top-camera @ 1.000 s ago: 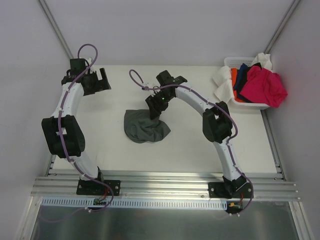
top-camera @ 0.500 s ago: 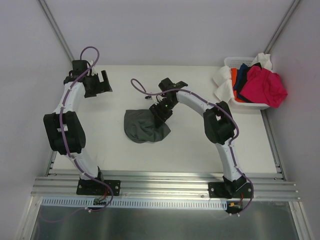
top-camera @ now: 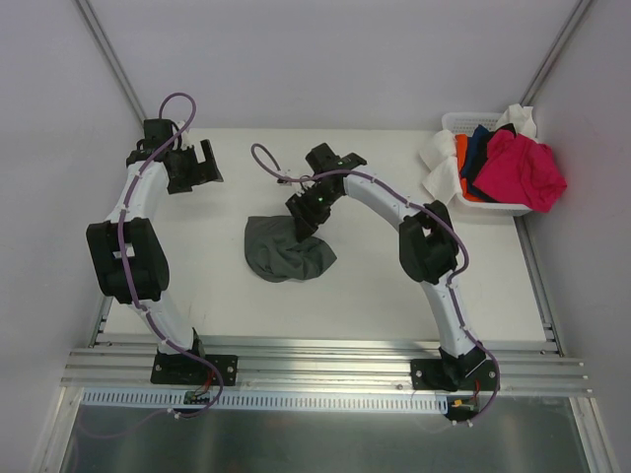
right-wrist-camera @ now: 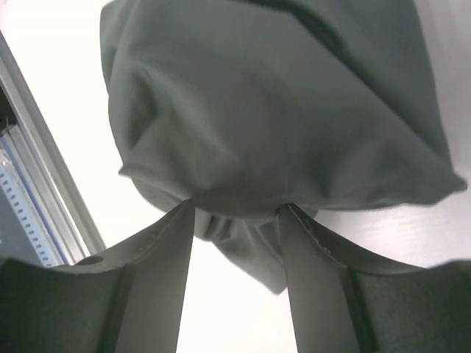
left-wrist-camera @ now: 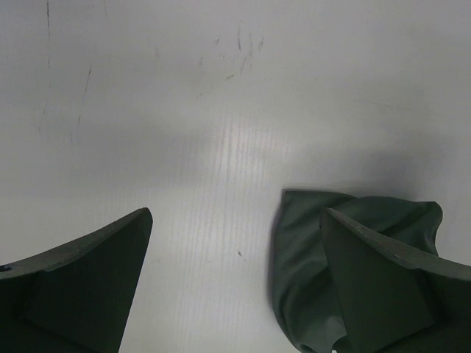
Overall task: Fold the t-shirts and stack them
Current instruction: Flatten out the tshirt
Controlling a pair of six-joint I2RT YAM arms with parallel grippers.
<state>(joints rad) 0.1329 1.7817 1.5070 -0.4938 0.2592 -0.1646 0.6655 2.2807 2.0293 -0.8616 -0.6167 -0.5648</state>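
A dark charcoal t-shirt (top-camera: pixel 284 254) lies crumpled in the middle of the table. My right gripper (top-camera: pixel 302 221) is at its far right corner, and its fingers are still part open, with no cloth gripped between them. In the right wrist view the shirt (right-wrist-camera: pixel 272 110) fills the frame beyond the gripper (right-wrist-camera: pixel 235 209). My left gripper (top-camera: pixel 202 164) is open and empty at the far left, well apart from the shirt. The left wrist view shows the gripper (left-wrist-camera: pixel 235 294) over bare table, with the shirt (left-wrist-camera: pixel 302 257) beside its right finger.
A white plastic basket (top-camera: pixel 455 122) stands at the back right corner. It holds a magenta-pink shirt (top-camera: pixel 525 169), a navy one (top-camera: pixel 480 144), an orange one (top-camera: pixel 461 166) and white cloth (top-camera: pixel 434 160) hanging over its rim. Grey walls close in both sides.
My right gripper has stayed at about the same height over the shirt, and its fingers have closed a little. The left gripper has barely moved.
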